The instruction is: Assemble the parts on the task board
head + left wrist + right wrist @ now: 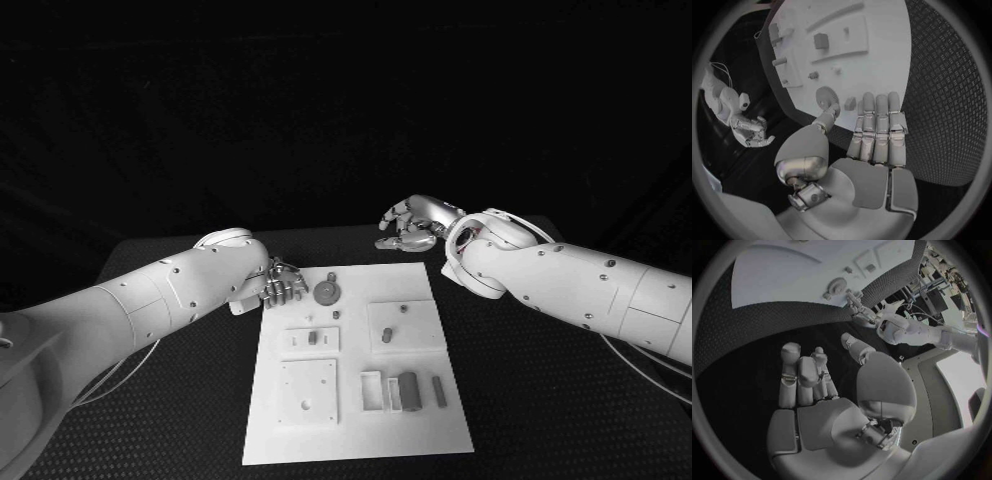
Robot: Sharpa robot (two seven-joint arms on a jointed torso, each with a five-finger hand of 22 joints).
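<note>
On the table, listed by size:

Table: black textured table (548,400), bearing all the items below.

Task board: flat white rectangular plate (447,425) lying along the middle of the table, its far end between the two hands.

Left arm: white arm (130,300) entering from the near left side, ending at the board's far left corner.

Right arm: white arm (591,285) entering from the right side, ending beyond the board's far right corner.

Left hand: silver many-fingered hand (277,284), fingers (876,125) straight and side by side, laid at the board's left edge; thumb tip just beside the round part; nothing held.

Right hand: silver many-fingered hand (411,222) over bare table past the board's far end; fingers (798,375) loosely curled and apart; nothing held.

Raised plates: three rectangular white plates on the board, one near the left (309,391), one mid-left (313,340), one mid-right (401,325).

Bar parts: grey oblong pieces (410,390) lying side by side at the board's near right.

Round part: small grey disc-shaped piece (329,293) on the board's far left, just beside the left hand.

Peg parts: tiny grey pieces (312,340) standing on the two middle plates.
</note>
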